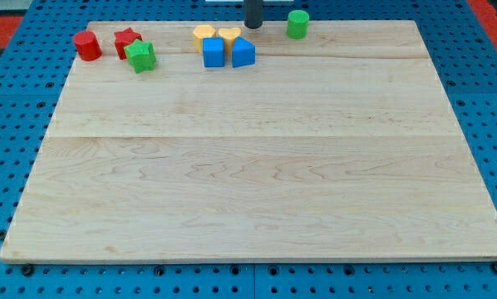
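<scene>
Down at the view's top edge, my tip (253, 26) rests on the wooden board (257, 183), a bare dark rod end with nothing to open or close and nothing held against it. Taking the yellow heart block (229, 36) as the landmark: my tip stands just to its upper right, close by, but a thin strip of board seems to show between them, so I cannot say they touch.

Touching the heart on its left is a second yellow block (203, 35), a hexagon. Below the heart sit two blue blocks, a blue cube (214, 52) to the lower left and a blue wedge-like block (243, 52) to the lower right, the pair side by side and pressed up under the yellow ones. So this cluster lies down and to the left of my tip.

Right of the heart, beyond my tip, a green cylinder (297, 23) stands apart. Well to the heart's left are a red cylinder (87, 45), a red star (127, 41) and a green star (140, 56), the green one touching the red star's lower right.
</scene>
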`<act>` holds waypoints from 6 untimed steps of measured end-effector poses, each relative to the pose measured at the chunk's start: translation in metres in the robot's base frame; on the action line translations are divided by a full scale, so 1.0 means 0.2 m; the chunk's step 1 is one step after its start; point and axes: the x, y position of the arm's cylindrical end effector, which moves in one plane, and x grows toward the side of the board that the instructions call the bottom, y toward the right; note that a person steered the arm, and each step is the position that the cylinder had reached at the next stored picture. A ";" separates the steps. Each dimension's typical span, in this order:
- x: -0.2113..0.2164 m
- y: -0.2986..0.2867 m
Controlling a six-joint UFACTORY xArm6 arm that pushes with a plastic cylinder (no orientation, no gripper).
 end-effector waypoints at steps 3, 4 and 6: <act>0.42 0.45; 0.43 0.78; 0.00 0.86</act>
